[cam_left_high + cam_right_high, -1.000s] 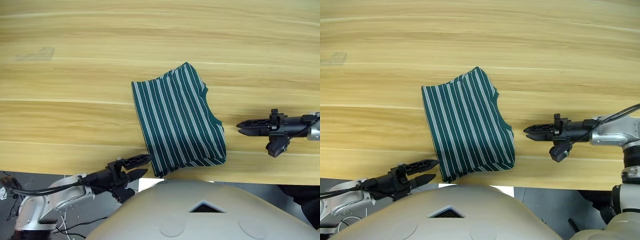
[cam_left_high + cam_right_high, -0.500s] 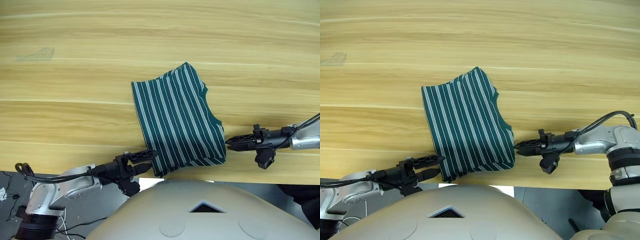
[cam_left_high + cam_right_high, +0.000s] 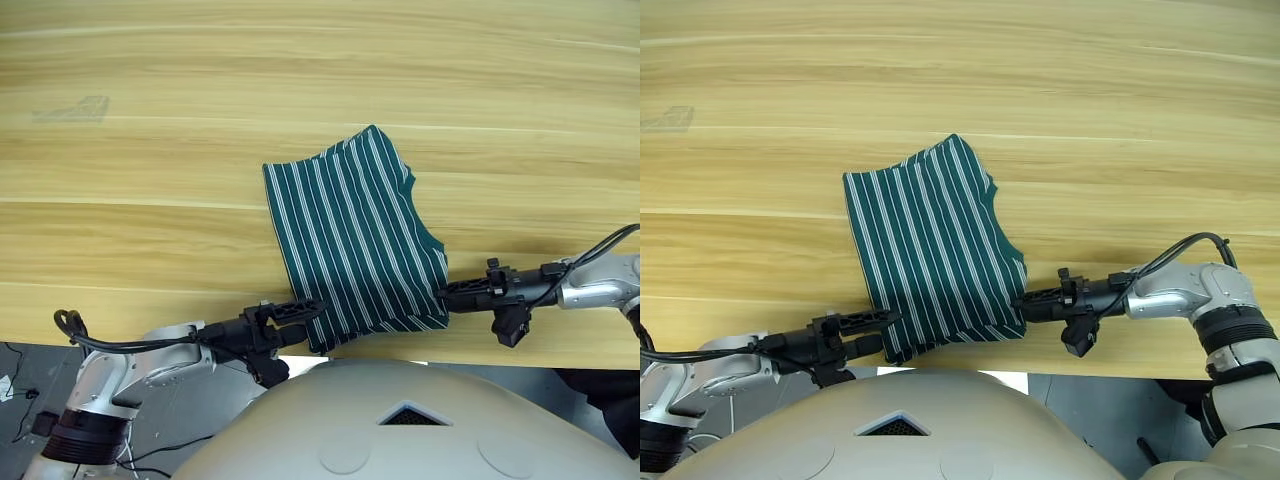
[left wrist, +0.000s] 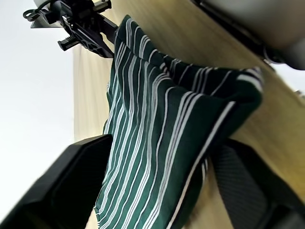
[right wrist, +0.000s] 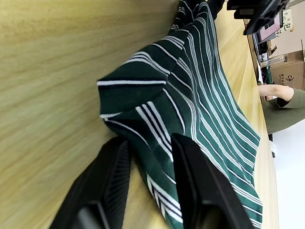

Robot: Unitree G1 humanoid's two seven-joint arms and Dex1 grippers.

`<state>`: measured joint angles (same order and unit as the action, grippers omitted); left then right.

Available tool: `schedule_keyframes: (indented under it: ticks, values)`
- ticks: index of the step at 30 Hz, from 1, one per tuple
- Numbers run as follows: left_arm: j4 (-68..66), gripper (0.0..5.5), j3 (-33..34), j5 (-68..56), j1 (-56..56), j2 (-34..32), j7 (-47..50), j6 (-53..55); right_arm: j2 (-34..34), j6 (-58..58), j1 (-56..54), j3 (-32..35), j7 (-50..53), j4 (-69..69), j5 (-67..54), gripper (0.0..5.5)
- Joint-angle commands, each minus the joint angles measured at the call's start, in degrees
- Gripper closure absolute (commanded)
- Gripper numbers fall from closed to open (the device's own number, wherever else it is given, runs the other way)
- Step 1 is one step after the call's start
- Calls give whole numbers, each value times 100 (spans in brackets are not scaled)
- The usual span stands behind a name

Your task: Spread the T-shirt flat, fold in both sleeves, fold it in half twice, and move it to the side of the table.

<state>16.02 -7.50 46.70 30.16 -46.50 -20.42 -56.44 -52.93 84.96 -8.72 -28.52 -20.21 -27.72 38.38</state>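
The folded green, white-striped T-shirt (image 3: 355, 240) lies at the near edge of the pale wooden counter (image 3: 150, 200). We judge it soft, light and limp, so we grip both near corners through all layers. The left gripper (image 3: 307, 320) has its fingers spread around one corner. The right gripper (image 3: 443, 293) has its fingers slightly apart, astride the other.

Folded dark-green T-shirt (image 3: 355, 240) with thin white stripes: one
Long light wooden table (image 3: 150, 150): one
Black two-fingered robot grippers: two, the left gripper (image 3: 312, 320) and the right gripper (image 3: 441, 292)
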Motion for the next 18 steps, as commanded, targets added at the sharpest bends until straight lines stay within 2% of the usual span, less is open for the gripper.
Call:
schedule_keyframes:
  ticks: [1,9,15,18]
  values:
    - [-221,257,-158,336,31,-227,-141,128,45,-226,13,-101,-149,73,-55,426]
    - [-293,372,-208,384,9,-357,-23,199,59,-419,57,-190,-237,125,-200,549]
    - [-330,469,-247,414,-21,-428,67,252,43,-485,106,-204,-281,107,-250,550]
    - [-343,512,-261,372,-15,-479,58,269,-9,-644,146,-359,-422,119,-645,550]
